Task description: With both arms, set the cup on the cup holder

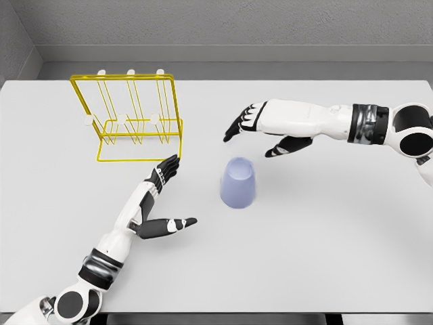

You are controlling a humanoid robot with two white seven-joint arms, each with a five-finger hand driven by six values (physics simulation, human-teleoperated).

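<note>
Lilac cup (238, 183) stands upside down on table (325, 250), right of yellow wire cup holder (132, 118). Left hand (159, 196) and right hand (260, 128) near cup, fingers spread, holding nothing. Risk: uneven squeeze tips cup, rolls away.

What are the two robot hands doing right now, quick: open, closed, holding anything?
Left robot hand: open, fingers spread, holding nothing.
Right robot hand: open, holding nothing, apart from the cup.

White table (325, 257) — grey wall (223, 24) behind it
</note>
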